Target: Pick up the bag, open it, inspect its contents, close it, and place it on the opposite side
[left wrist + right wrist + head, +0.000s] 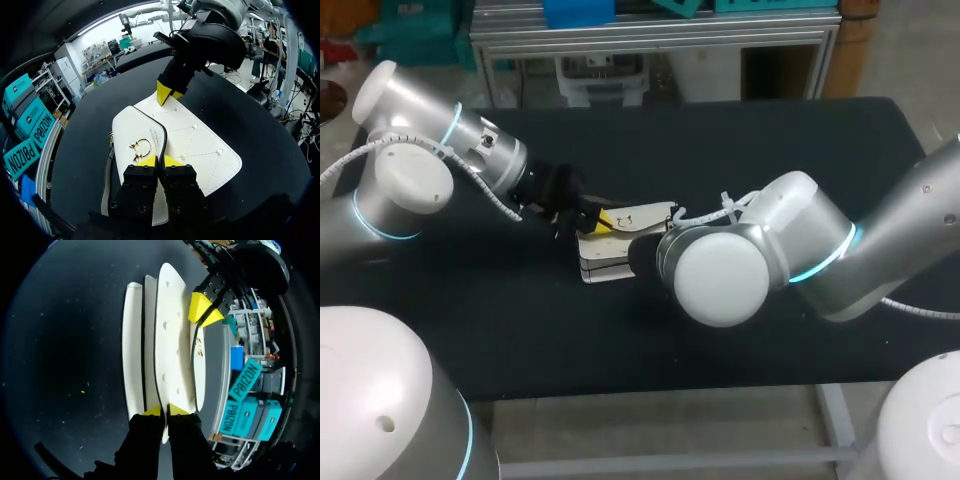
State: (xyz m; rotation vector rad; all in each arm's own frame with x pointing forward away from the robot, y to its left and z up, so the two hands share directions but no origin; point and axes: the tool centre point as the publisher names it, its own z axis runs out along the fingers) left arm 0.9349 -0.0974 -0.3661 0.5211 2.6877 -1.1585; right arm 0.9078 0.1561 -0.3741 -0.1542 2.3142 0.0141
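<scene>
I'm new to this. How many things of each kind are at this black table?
White bag: 1
Gold clasp on it: 1
Robot arms: 2, the left arm and the right arm
Total: 4

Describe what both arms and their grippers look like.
Left arm and right arm: silver tubes, rounded white joint caps, glowing cyan rings, white cable wound alongside. Left gripper and right gripper: blocky black fingers with screw holes, ending in bright yellow wedge tips.
</scene>
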